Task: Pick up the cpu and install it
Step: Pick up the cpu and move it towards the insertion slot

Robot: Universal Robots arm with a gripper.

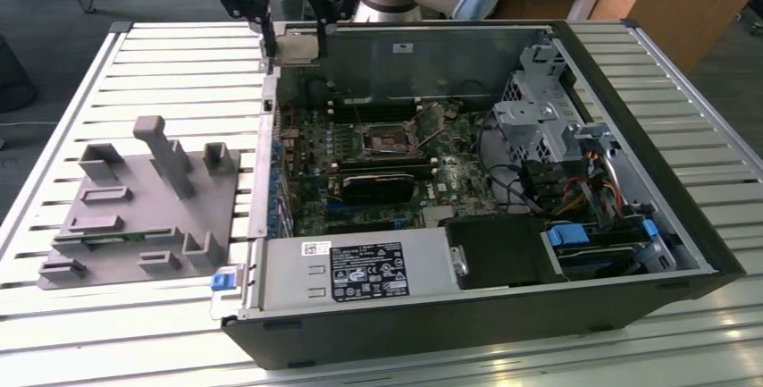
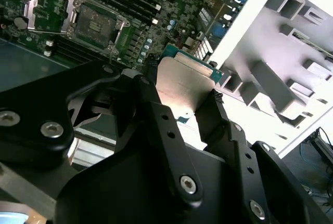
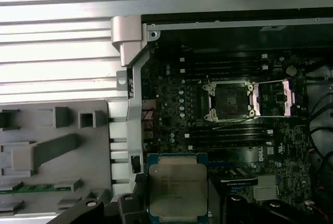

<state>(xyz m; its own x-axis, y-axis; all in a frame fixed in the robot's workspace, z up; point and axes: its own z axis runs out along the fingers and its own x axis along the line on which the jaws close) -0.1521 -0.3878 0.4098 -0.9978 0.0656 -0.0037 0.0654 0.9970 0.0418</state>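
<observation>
Cpu [image 3: 178, 186] sits clamped edgewise in the hand [image 2: 182, 91].

Exterior view: bright, even daylight. The slatted table [image 1: 71, 92] shows a pale sheen, the fixture plate [image 1: 167, 217] posts throw only soft shadows, and the open case [image 1: 477, 329] is shaded inside, darkest under its far wall. Second wrist view: the fixture plate and the table beyond it blow out to near white, the cpu [image 2: 182, 86] lid carries broad glare, and the black gripper [image 2: 183, 90] links nearest the lens are underexposed and soft. First wrist view: dim and grainy, the table slats clip to white bands, the motherboard [image 3: 171, 104] stays murky, and the socket frame [image 3: 276, 96] has a purple cast.
</observation>
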